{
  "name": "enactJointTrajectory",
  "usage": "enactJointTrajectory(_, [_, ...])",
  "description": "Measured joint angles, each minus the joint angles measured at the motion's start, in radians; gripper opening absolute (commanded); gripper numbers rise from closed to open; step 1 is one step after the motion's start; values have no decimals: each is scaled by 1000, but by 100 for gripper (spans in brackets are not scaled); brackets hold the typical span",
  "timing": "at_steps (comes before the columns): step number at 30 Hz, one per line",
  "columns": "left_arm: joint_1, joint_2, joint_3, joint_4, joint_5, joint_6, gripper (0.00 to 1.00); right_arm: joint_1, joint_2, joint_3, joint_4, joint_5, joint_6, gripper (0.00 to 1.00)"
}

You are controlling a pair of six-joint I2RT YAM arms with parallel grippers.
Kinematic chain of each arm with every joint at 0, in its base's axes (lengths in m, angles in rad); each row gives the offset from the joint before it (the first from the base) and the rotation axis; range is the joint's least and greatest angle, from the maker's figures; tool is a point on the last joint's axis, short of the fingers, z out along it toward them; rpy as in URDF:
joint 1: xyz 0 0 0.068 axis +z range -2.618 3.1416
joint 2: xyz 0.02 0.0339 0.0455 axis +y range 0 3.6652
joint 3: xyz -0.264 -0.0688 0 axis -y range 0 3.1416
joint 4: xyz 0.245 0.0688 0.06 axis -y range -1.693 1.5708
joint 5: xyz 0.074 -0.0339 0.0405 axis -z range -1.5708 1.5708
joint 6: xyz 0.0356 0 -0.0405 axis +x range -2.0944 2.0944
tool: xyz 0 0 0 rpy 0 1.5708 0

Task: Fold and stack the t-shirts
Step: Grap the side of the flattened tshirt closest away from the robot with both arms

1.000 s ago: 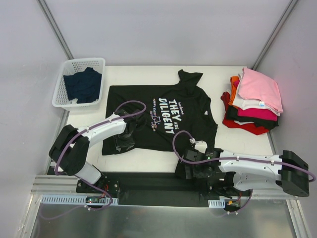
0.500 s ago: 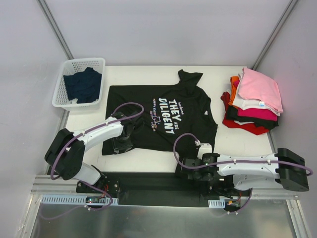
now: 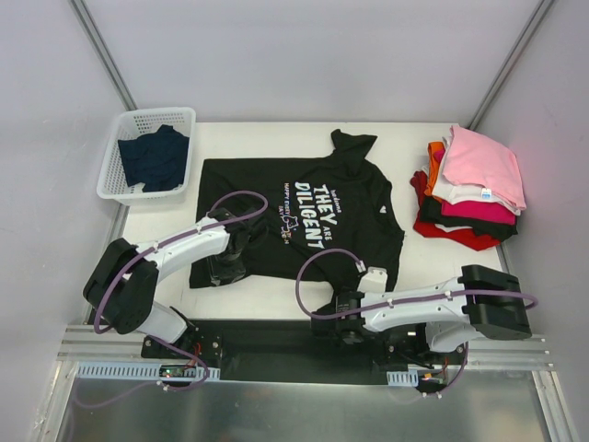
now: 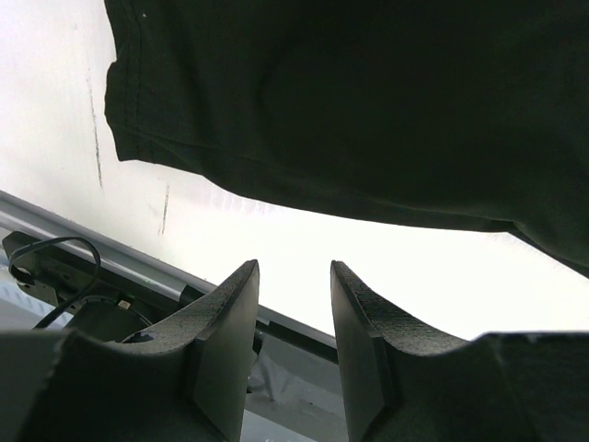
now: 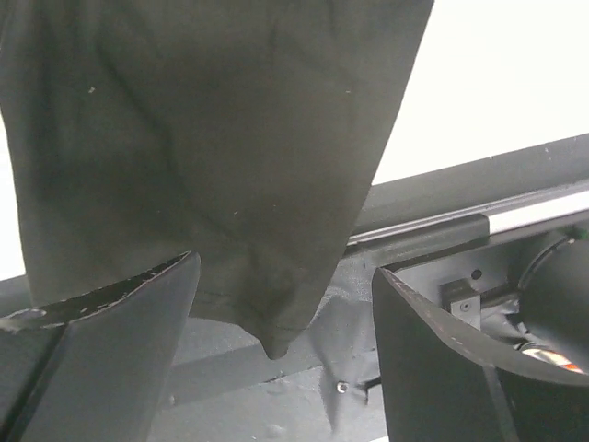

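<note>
A black t-shirt (image 3: 304, 207) with white lettering lies spread flat on the table, its front facing up. My left gripper (image 3: 223, 270) sits low at the shirt's near left corner. In the left wrist view the gripper (image 4: 293, 269) is open and empty, with the shirt's hem (image 4: 368, 101) just beyond the fingertips. My right gripper (image 3: 328, 328) is at the table's near edge, where a corner of the shirt (image 5: 202, 138) hangs over the edge. That corner dangles between the open jaws of the right gripper (image 5: 285, 267), and neither finger presses on it.
A stack of folded t-shirts (image 3: 471, 189), pink on top, sits at the right edge. A white basket (image 3: 120, 129) at the back left holds a dark navy t-shirt (image 3: 155, 157). The black rail (image 3: 276, 336) and the arm bases run along the near edge.
The right gripper has turned almost in place under the shirt's hanging corner, and its jaws have narrowed a little. The left gripper has barely moved.
</note>
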Motion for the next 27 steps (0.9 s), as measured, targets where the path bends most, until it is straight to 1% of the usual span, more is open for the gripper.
enactJointTrajectory(4, [-12,0,-2,-5,-3,1,37,3,-4,0,-30,15,106,77])
enactJointTrajectory(8, [-19,0,-16,-7,-4,4,37,3,-29,-5,-56,39,218,72])
enactJointTrajectory(12, [-19,-15,-33,-9,-5,11,36,3,-35,-10,-74,49,302,72])
enactJointTrajectory(17, [-20,-50,-40,-16,-7,18,36,22,-7,-10,-75,45,302,72])
enactJointTrajectory(27, [-32,-77,-52,-31,-11,23,36,188,89,6,-73,-3,302,73])
